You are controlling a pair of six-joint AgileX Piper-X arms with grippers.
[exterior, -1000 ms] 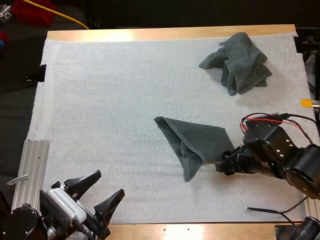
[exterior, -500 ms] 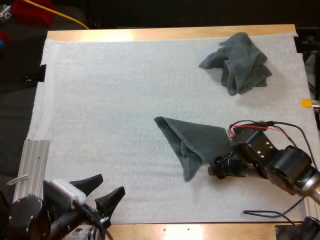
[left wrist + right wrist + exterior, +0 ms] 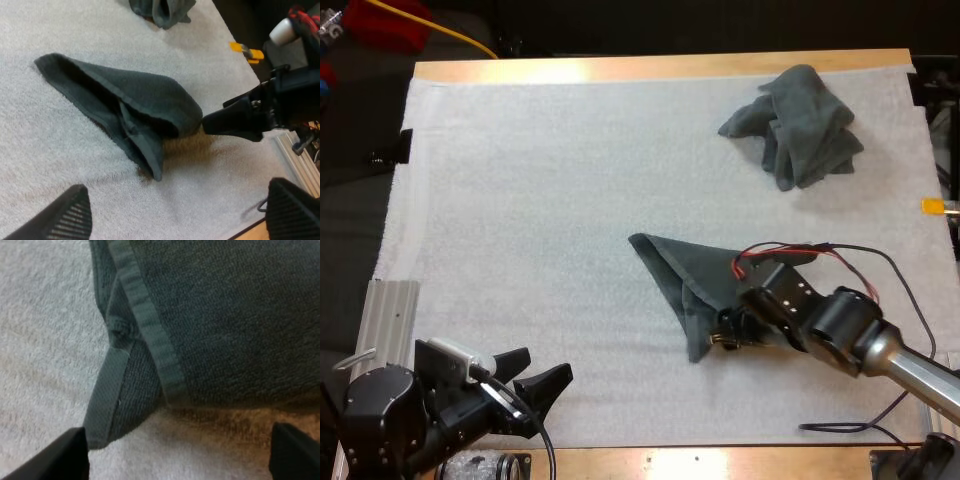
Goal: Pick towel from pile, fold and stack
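Right gripper: fingers spread wide, holding nothing, low over the mat at the near right side of the half-folded towel.
Direction to the towel: straight ahead of the spread fingers, toward the left and slightly away across the table; cloth just beyond the tips, apparently not yet between them.
What faces the fingers: hemmed edge running on a slant, with a small corner flap tucked under it and lying flat on the mat.
Long axis: from the pointed far-left corner across to the right end, roughly in line with the right gripper's approach.
Nearer arm: right, by a wide margin.
Left gripper: open and empty, at the near left edge of the table, well apart from the towel.
Towel's look: dark grey-green terry, a loose wedge near the mat's middle, upper layer puffed up instead of pressed flat, edges not lined up.
Crumpled towel: bunched at the far right of the mat, well apart from both grippers.
Judgement: fold unfinished; a clean pinch likely depends on catching hem and flap together.
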